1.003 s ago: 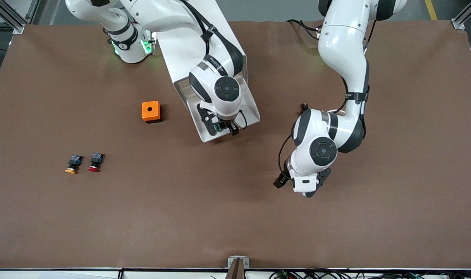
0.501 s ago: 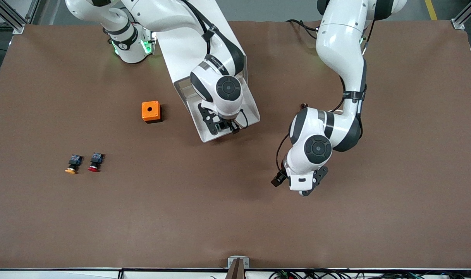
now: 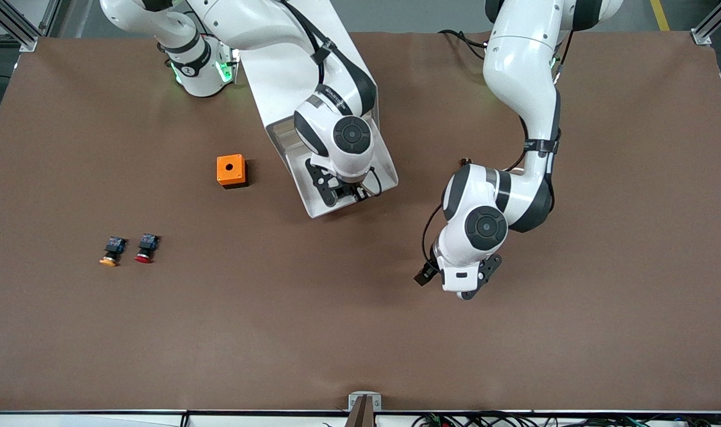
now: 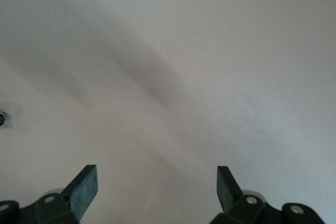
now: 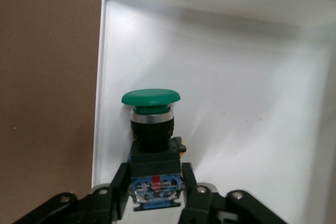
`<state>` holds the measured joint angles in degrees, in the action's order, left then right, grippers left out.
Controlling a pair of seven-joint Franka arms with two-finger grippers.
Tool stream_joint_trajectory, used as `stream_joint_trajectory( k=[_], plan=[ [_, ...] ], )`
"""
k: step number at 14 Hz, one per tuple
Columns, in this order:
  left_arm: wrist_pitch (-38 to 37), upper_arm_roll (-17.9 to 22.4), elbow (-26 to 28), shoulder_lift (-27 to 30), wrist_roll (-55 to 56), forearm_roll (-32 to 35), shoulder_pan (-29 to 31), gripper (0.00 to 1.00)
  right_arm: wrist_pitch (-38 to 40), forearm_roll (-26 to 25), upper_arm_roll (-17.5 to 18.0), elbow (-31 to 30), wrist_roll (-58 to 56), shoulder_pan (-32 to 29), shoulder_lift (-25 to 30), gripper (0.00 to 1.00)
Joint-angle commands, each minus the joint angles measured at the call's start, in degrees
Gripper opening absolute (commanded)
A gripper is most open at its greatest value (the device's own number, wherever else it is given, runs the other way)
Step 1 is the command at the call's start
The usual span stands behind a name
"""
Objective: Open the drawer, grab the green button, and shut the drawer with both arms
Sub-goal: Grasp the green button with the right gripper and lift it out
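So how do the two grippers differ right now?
The right gripper is shut on the green button, while the left gripper is open with nothing between its fingers. The right gripper is over the open drawer, whereas the left gripper hangs over bare table toward the left arm's end, nearer the front camera's side, and looks to be waiting. Both are black two-finger grippers pointing down.

- The right gripper (image 3: 347,194) hangs over the open drawer (image 3: 313,204).
- The left gripper (image 3: 449,284) hovers over bare worktop (image 3: 603,267), near the drawer.
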<state>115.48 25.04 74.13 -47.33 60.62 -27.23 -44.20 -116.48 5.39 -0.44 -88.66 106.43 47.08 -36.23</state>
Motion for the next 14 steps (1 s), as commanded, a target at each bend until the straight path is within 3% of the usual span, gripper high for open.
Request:
stream_joint_trajectory(
  k=[1, 4, 7, 10, 14],
  plan=[
    [-0.4, 0.5, 0.7, 0.7, 0.2, 1.4, -0.5, 1.00, 0.3, 0.1, -0.4, 2.1, -0.1, 0.5, -0.8, 0.00],
    [-0.4, 0.5, 0.7, 0.7, 0.3, 1.4, -0.6, 1.00, 1.2, 0.9, -0.4, 5.0, 0.2, -0.9, -0.8, 0.00],
    [-0.3, 0.4, 0.7, 0.4, 0.0, 1.4, -0.6, 1.00, 10.0, 1.6, -0.4, 12.5, -1.2, -4.3, -0.6, 0.00],
    [-0.3, 0.4, 0.7, 0.3, -0.1, 1.4, -1.0, 1.00, 19.8, 1.0, -1.1, 16.5, -16.5, -8.2, 2.1, 0.00],
    [0.2, 0.4, 0.8, 0.0, -0.2, 2.4, -3.9, 1.00, 26.7, 1.1, -1.0, 15.4, -38.3, -17.4, 10.0, 0.00]
  ],
)
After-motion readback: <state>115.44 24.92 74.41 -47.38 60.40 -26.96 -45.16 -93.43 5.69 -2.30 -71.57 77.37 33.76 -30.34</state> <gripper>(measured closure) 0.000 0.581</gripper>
